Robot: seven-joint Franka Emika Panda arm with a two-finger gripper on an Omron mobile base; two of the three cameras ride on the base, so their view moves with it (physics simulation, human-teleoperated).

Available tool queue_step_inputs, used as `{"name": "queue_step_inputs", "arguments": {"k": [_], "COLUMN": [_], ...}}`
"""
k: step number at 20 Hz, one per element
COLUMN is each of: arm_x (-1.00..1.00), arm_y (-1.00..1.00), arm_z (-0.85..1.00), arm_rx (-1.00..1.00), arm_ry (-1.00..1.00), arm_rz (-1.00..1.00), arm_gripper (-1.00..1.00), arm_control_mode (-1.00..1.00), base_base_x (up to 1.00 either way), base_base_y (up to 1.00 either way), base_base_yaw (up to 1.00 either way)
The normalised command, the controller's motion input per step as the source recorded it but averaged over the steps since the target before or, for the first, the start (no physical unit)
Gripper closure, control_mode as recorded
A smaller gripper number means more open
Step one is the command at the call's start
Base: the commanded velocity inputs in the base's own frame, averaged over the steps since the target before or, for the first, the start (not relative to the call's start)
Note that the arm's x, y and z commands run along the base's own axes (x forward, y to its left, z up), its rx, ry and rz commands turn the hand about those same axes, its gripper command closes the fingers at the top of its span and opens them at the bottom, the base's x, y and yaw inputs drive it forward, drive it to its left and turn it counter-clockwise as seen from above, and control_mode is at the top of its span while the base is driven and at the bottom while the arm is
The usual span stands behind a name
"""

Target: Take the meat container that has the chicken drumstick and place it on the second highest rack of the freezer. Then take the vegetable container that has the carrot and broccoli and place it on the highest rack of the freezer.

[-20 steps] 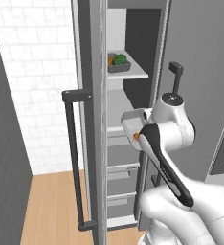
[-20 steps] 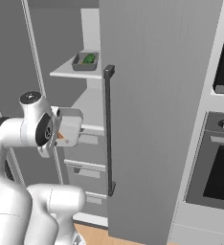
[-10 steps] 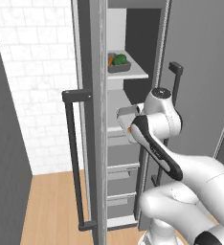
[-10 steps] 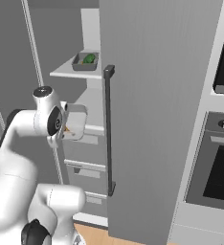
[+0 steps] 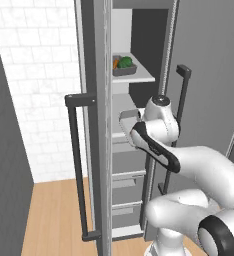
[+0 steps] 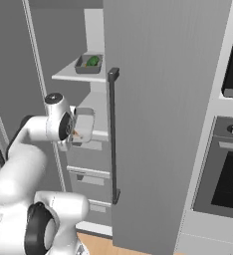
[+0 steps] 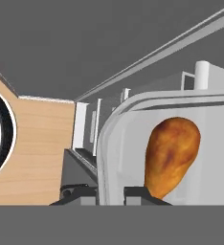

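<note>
My gripper [image 7: 103, 192] is shut on the near rim of the pale meat container [image 7: 133, 143], which holds the tan-orange chicken drumstick [image 7: 171, 152]. In the base views the arm holds this container [image 5: 128, 121] [image 6: 83, 124] at the front of the open freezer [image 6: 158, 99], not yet over the shelf [image 6: 101, 132] below the vegetable container. The gripper [image 6: 72, 131] sits at the tray's near edge. The vegetable container [image 5: 123, 65] [image 6: 88, 63], with carrot [image 5: 114, 63] and broccoli [image 5: 125, 62], rests on the upper shelf [image 5: 139, 76].
Grey drawers [image 5: 126, 167] lie under the shelves. The freezer's left door stands open with long dark bar handles [image 5: 75, 165] [image 6: 112, 134] on either side of the arm. A black built-in oven [image 6: 228, 169] is at the right. White brick wall [image 5: 34, 75] at the left.
The arm has stretched forward and carried the meat container closer to the freezer opening, toward the shelf under the vegetable container. The vegetable container has not moved.
</note>
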Motion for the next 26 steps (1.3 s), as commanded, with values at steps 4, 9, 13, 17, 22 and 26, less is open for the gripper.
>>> {"name": "queue_step_inputs", "arguments": {"k": [4,9,13,17,22,26], "arm_x": [0.52,0.46,0.47,0.51,0.56,0.57], "arm_y": [0.00,0.01,0.00,0.00,0.00,0.00], "arm_z": [0.00,0.00,-0.12,-0.16,-0.13,-0.15], "arm_rx": [0.00,0.00,0.00,0.00,0.00,0.00], "arm_ry": [0.00,0.00,0.00,0.00,0.00,0.00], "arm_rz": [0.00,0.00,-0.02,-0.02,-0.02,-0.02], "arm_gripper": [1.00,1.00,1.00,1.00,1.00,1.00], "arm_control_mode": [-1.00,-1.00,-1.00,-1.00,-1.00,-1.00], "base_base_x": [0.00,0.00,0.00,0.00,0.00,0.00], "base_base_y": [0.00,0.00,0.00,0.00,0.00,0.00], "base_base_yaw": [0.00,0.00,0.00,0.00,0.00,0.00]}}
